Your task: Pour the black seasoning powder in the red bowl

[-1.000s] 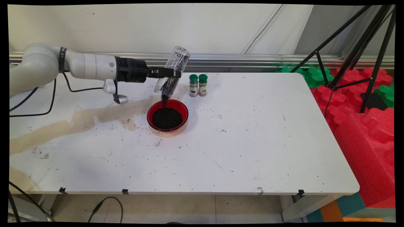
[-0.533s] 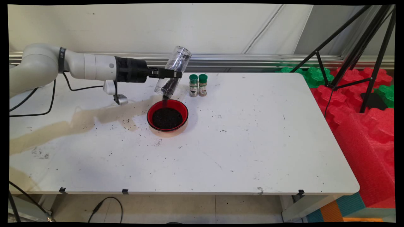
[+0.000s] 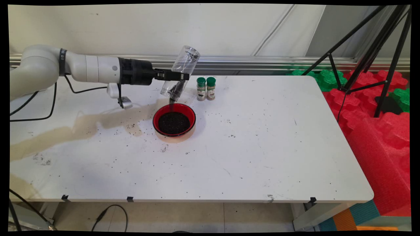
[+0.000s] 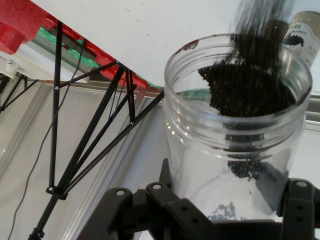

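Gripper [image 3: 178, 76] clamped on clear jar [image 3: 179, 73], tilted mouth-down above red bowl [image 3: 174, 119], spilling dark grains [image 4: 250, 85]. Two green-capped spice bottles [image 3: 206, 88] at bowl's one o'clock.

the labels on the two green-capped spice jars [image 3: 205, 88] were too small to read. in the hand view the falling black grains [image 4: 260, 20] blurred into streaks, and one spice jar [image 4: 300, 30] was cut off at the top right edge. the clear jar [image 4: 235, 130] hid the gripper's [image 3: 183, 77] fingertips, its base out of frame.
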`<move>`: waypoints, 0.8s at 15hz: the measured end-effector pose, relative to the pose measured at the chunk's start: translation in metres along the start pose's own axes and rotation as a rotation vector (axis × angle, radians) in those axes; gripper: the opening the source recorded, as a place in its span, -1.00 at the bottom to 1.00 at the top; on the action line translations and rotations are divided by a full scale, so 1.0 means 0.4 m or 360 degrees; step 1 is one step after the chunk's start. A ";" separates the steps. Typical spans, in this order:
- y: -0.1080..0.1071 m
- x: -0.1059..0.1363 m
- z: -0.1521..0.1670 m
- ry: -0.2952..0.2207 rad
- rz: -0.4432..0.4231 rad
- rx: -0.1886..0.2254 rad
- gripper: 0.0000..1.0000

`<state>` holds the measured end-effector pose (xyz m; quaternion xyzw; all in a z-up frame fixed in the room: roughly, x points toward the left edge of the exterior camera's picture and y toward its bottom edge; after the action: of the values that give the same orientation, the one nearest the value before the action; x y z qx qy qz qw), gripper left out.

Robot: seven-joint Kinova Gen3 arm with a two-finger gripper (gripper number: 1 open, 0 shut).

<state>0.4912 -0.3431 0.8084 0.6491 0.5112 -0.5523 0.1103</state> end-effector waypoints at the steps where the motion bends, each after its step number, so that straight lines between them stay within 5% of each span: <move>1: -0.001 0.000 -0.001 -0.0003 0.0006 0.0003 -1.00; 12: -0.016 0.001 -0.028 -0.0028 0.0102 0.0054 -1.00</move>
<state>0.4929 -0.3319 0.8148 0.6620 0.4798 -0.5629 0.1214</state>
